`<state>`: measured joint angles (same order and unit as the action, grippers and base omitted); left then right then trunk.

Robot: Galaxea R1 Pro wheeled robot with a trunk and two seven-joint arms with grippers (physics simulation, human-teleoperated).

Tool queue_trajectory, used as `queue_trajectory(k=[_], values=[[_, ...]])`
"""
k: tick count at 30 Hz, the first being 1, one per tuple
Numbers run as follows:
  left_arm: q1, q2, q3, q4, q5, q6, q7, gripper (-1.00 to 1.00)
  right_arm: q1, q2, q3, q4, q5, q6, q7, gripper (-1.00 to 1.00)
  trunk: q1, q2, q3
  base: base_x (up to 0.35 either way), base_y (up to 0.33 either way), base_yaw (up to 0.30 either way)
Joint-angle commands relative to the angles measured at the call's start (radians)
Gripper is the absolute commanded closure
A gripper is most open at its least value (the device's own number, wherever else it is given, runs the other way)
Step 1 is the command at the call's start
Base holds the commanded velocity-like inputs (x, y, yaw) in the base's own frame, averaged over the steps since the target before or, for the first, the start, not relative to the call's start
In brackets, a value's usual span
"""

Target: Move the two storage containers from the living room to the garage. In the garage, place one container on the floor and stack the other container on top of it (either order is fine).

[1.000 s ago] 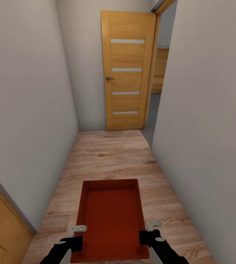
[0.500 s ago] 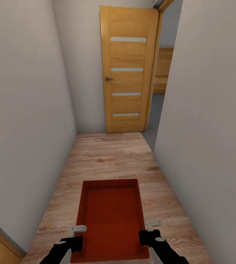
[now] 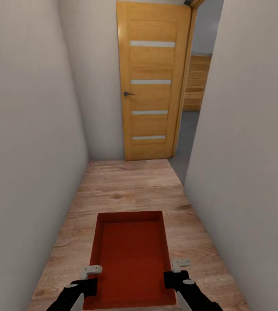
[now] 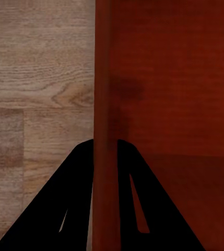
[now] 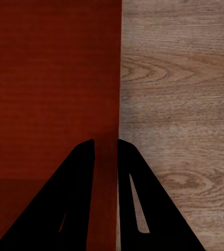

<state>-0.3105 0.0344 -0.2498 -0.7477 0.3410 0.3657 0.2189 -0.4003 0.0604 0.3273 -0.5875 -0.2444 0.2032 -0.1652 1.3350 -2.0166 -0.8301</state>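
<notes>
You are carrying one bin [image 3: 131, 259] down a narrow corridor, and the step in hand looks like the drive to the garage, so steer well and leave the grip alone. The wooden door [image 3: 152, 82] stands at the far end, and just right of it an opening [image 3: 195, 108] shows grey floor and wooden slats beyond; that is probably your way through. Both walls [image 3: 30, 151] run close on either side, so keep to the middle of the plank floor [image 3: 126, 185] and begin the right turn only when the bin's far corner will miss the right wall's corner. Turn slowly, since a swing of the base carries the bin's far end wide. Keep the bin level and low in front of you.

The bin is held lengthwise ahead of the trunk, above the planks, open top up and nothing inside it. Your left gripper [image 3: 88, 280] is clamped on the left long wall near the bin's near end; in the left wrist view its fingers [image 4: 72, 204] straddle the rim [image 4: 104, 104], one outside and one inside. Your right gripper [image 3: 176, 273] mirrors it on the right long wall, its fingers [image 5: 140, 204] pinching that rim [image 5: 116, 94] the same way. Both arms reach forward from the near edge, symmetric and at about the same height, which keeps the bin square to your heading.
</notes>
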Motion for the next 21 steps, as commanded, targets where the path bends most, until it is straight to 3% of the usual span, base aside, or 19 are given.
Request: queue_trajectory(k=[1,21], values=[[-0.001,0.001,-0.01,-0.036,0.025,-0.001,0.01,1.0,0.0,-0.001,0.009,0.0,-0.02,0.004,-0.005,1.0,0.0,0.0,-0.001,0.343,0.065,0.0],[-0.001,0.001,-0.009,-0.035,0.025,-0.001,0.009,1.0,0.0,-0.001,0.009,0.0,-0.019,0.004,-0.005,1.0,0.0,0.0,-0.001,0.343,0.075,0.0]])
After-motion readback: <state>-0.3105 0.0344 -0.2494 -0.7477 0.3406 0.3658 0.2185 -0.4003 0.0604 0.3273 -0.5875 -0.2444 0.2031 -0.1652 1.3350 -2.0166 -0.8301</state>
